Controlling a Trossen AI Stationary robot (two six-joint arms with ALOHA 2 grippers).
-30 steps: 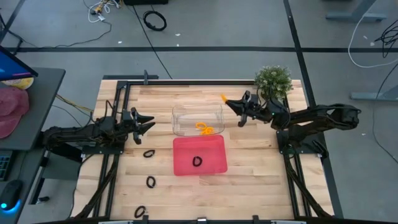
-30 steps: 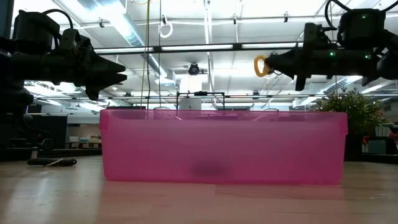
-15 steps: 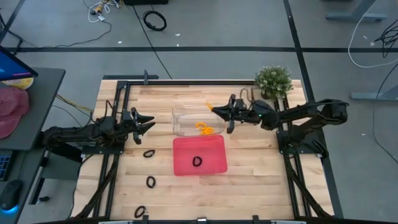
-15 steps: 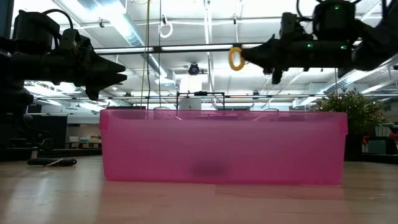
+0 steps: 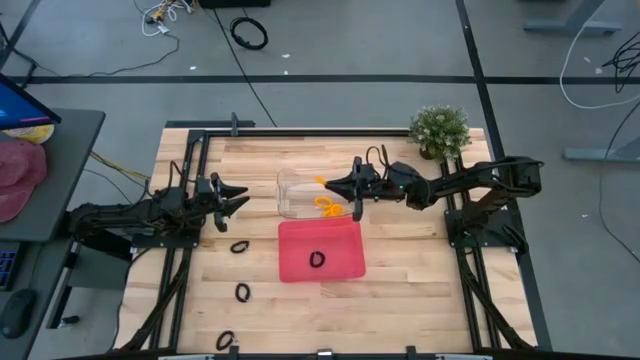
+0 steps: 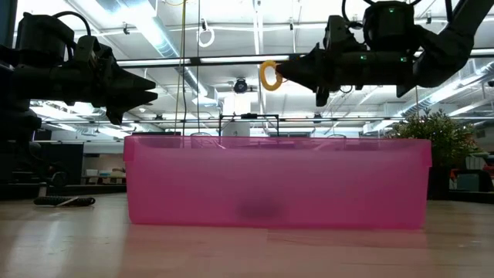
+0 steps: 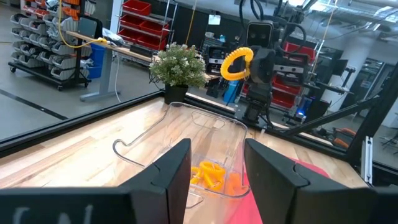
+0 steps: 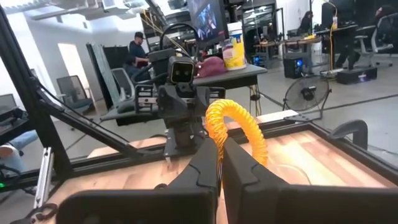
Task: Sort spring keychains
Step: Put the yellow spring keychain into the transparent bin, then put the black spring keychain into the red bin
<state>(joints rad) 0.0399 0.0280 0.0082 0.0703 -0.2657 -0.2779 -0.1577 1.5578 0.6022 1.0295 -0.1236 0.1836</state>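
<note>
Looking straight down, I see the right gripper (image 5: 327,184) reaching out over the clear bin (image 5: 317,193), a see-through plastic box with rounded corners on the pale wood-plank table (image 5: 420,280). Its fingers are pinched on an orange keychain (image 5: 321,181), a small coiled loop held above the bin. More orange coils (image 5: 328,206) lie tangled inside the bin. Just in front sits the red tray (image 5: 350,262), matte plastic, with one black coiled loop (image 5: 317,259) in it. Three more black keychains (image 5: 239,246) lie on the wood on the left side, well apart from each other. The left gripper (image 5: 238,198) hangs near the bin's left end.

From table level, the tray's translucent pink wall (image 6: 278,181) fills the middle. The held orange ring (image 6: 269,76) hangs high above it at the right gripper's (image 6: 279,71) tip.

In the left wrist view, that arm's own fingers (image 7: 171,169) stand apart with nothing between them. Beyond them are the glossy bin (image 7: 205,134), the coils in it (image 7: 211,174) and the raised loop (image 7: 237,62).

In the right wrist view, the fingers (image 8: 205,163) are clenched on the ribbed orange coil (image 8: 239,130).
</note>
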